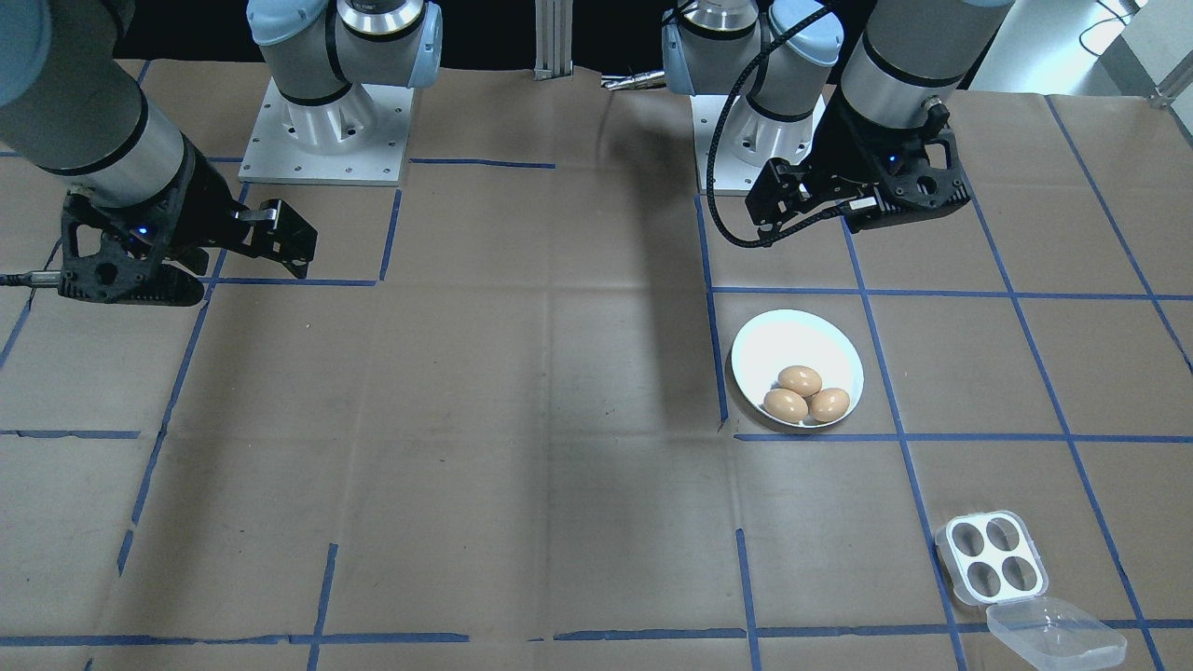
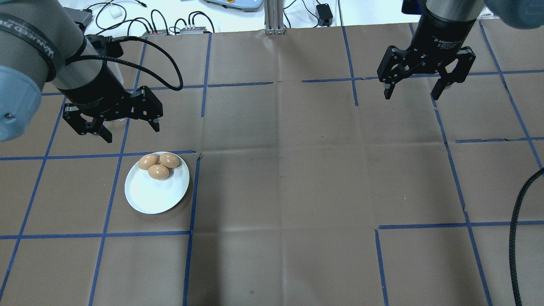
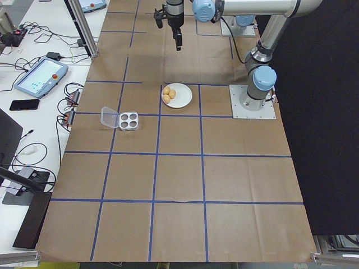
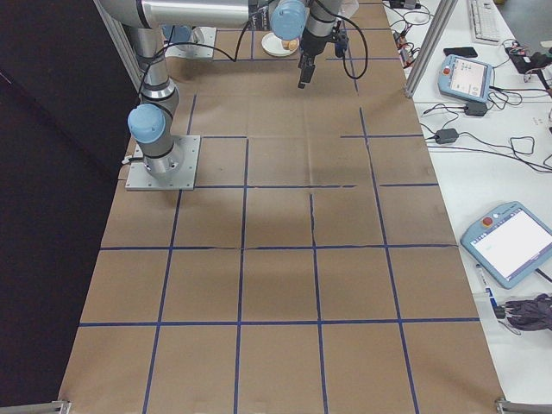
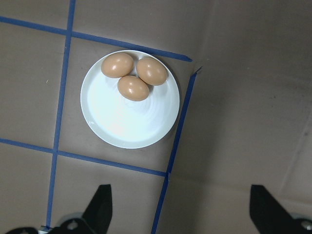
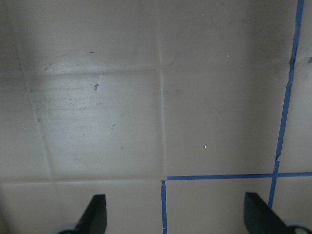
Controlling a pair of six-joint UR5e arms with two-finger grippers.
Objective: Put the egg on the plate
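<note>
Overhead exterior, 3 eggs (image 2: 159, 165) on plate (image 2: 144, 197), just beside spread, empty left end effector (image 2: 130, 131)

2 arms on show, both built of silver-grey tubes with pale blue caps at the joints and black bands ringing the segments. The left arm (image 2: 25, 55) carries white lettering on a black band, and a black braided cable (image 2: 165, 68) loops off its wrist. Its base (image 1: 755, 140) is a square white plate dotted with screws; the right arm's base (image 1: 326, 140) matches it. Each wrist ends in a black, open-framed gripper: left gripper (image 2: 129, 127), right gripper (image 2: 414, 92), with small white print above its fingers. A tiny blue light (image 1: 142, 232) glows on the right wrist.
</note>
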